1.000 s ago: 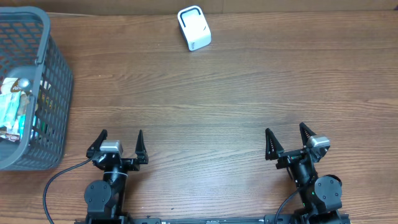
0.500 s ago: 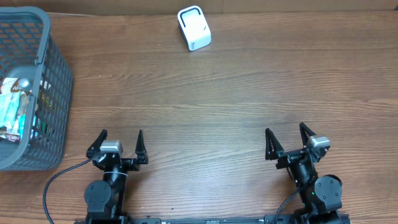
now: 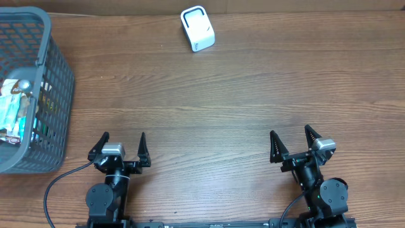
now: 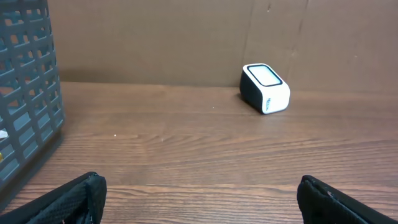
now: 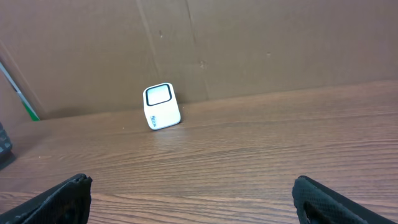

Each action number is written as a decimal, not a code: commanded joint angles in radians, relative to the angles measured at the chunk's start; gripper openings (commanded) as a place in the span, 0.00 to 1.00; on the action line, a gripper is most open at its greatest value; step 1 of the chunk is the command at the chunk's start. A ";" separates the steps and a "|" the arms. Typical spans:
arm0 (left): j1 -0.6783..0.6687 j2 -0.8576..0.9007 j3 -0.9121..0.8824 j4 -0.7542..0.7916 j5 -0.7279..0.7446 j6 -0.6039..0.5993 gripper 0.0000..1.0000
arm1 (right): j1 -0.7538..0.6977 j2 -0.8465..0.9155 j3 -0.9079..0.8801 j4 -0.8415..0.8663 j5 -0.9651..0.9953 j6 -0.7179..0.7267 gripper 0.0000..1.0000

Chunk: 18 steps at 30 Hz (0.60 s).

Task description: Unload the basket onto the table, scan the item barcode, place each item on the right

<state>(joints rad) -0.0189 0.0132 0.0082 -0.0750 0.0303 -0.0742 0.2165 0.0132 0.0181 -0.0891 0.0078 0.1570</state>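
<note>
Since neither arm holds anything, the whole job appears to lie ahead. The left fingers (image 3: pixel 141 147) and the right fingers (image 3: pixel 274 147) stand spread wide and bare at the near edge of the surface (image 3: pixel 221 95). The packets (image 3: pixel 12 107) to be scanned lie heaped together in the grey basket (image 3: pixel 61 82) at the far left. The white scanner (image 3: pixel 197 28) sits at the far edge near the middle, well apart from the basket and from both arms.

The likeliest trouble is at the basket. Its mesh walls stand tall, so fingers going in at a slant could catch the rim and drag or tip it. The packets overlap and look crinkly, so a pinch might lift two at once or let one slip free. No barcode can be made out from here, and a packet could well reach the scanner with its code turned away from the window. The scanner looks small and light, and a low pass could shove it back against the cardboard wall (image 5: pixel 249 37) just behind it. The cable (image 3: pixel 54 190) looping beside the left arm could also snag on a wide swing.

Room is otherwise generous, with bare wood between the arms and the scanner. The basket runs off the left of the overhead view and lies on the left arm's side, far from the right arm. The wall closes off any approach from behind the scanner.
</note>
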 commanded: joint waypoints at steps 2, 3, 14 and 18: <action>-0.001 -0.009 -0.003 0.000 0.014 0.015 1.00 | -0.002 -0.002 -0.010 0.005 0.008 0.003 1.00; -0.001 -0.009 -0.003 0.000 0.014 0.015 1.00 | -0.002 -0.002 -0.010 0.006 0.008 0.003 1.00; -0.001 -0.009 -0.003 0.036 -0.005 0.015 1.00 | -0.002 -0.002 -0.010 0.006 0.008 0.003 1.00; -0.001 -0.009 -0.002 0.137 0.060 0.014 1.00 | -0.002 -0.002 -0.010 0.006 0.008 0.003 1.00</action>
<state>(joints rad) -0.0189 0.0132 0.0082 -0.0105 0.0330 -0.0742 0.2165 0.0132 0.0181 -0.0891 0.0078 0.1574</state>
